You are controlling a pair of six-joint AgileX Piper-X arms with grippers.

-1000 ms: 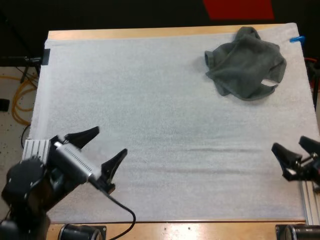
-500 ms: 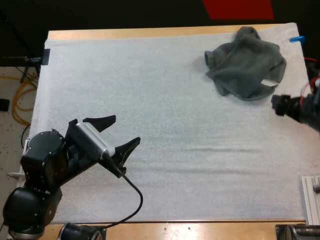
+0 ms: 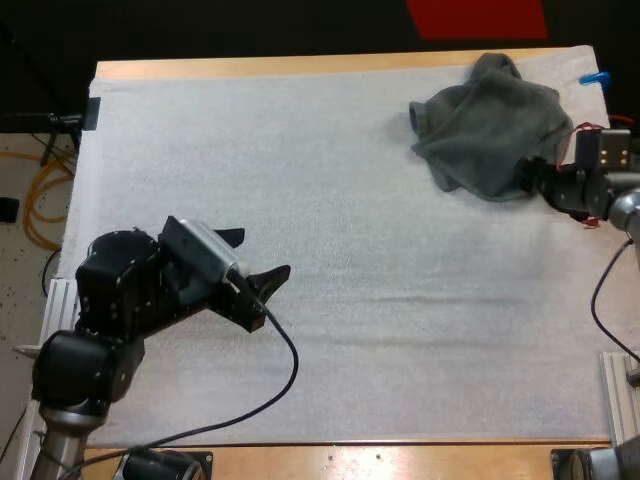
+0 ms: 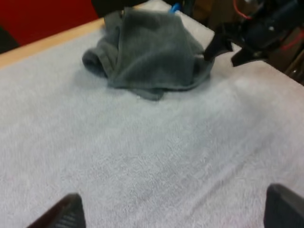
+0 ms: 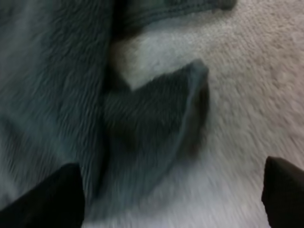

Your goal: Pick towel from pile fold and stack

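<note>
The crumpled towel [image 3: 490, 135] is lying in one heap on the white mat [image 3: 330, 180]. The mat's far edge is running just beside the towel's far tip, with a strip of the wooden bench [image 3: 280, 67] showing beyond it. The mat's right edge is running near the towel's right side, leaving a narrow band of mat there.

The right gripper [image 3: 538, 180] is sitting low over the mat at the towel's near right edge. Its fingers [image 5: 47, 197] are standing wide apart and are gripping nothing. In the right wrist view, a folded flap of the towel's hem is lying in the gap between them, clear of one finger. Whether the other finger is touching the cloth cannot be told.

The left gripper [image 3: 262, 252] is hovering well apart from the towel, on its near left, with its tips pointing toward the towel. Its fingers [image 4: 64, 216] are spread wide and are holding nothing. A broad stretch of bare mat is lying between this gripper and the towel's left edge, and the left wrist view is showing the right gripper [image 4: 223, 56] at the towel's opposite edge.
</note>
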